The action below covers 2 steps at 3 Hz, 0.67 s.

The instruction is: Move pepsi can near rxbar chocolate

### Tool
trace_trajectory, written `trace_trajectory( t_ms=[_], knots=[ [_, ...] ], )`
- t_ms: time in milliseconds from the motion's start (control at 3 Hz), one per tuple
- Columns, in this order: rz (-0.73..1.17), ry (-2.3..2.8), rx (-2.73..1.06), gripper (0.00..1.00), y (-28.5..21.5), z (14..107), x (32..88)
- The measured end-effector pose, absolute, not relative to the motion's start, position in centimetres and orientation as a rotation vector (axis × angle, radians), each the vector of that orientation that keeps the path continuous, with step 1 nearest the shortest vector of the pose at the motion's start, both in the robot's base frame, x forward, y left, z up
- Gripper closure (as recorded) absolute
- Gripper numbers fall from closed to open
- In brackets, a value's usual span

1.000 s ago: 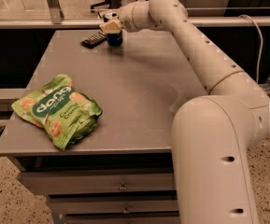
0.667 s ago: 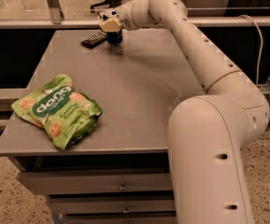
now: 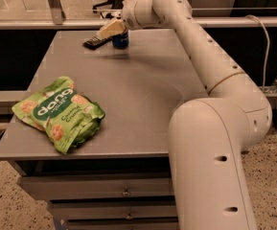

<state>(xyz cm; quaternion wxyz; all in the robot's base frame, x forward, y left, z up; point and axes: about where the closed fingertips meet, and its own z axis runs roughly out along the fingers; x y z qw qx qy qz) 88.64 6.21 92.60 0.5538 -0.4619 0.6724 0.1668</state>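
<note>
Movement has all but stopped: the gripper (image 3: 112,29) still sits atop the pepsi can (image 3: 121,41), its jaws wide open, rxbar chocolate (image 3: 95,42) just beside, so placement looks nearly done.

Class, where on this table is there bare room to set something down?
Bare: the table between green bag and pepsi can. Crowded: far edge, where the gripper is at the can beside the rxbar chocolate.

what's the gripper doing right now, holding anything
Gripper: at the far end of the table, right on top of the pepsi can, which stands beside the rxbar chocolate; its jaws are wide open.
</note>
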Motion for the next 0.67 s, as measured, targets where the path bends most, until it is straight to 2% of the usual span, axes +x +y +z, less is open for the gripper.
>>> trace_trajectory(
  t_ms=[333, 667],
  knots=[
    [0.395, 1.59, -1.094, 0.0, 6.2, 92.6, 88.6],
    [0.382, 1.597, -1.063, 0.0, 2.9, 93.1, 88.2]
  ],
)
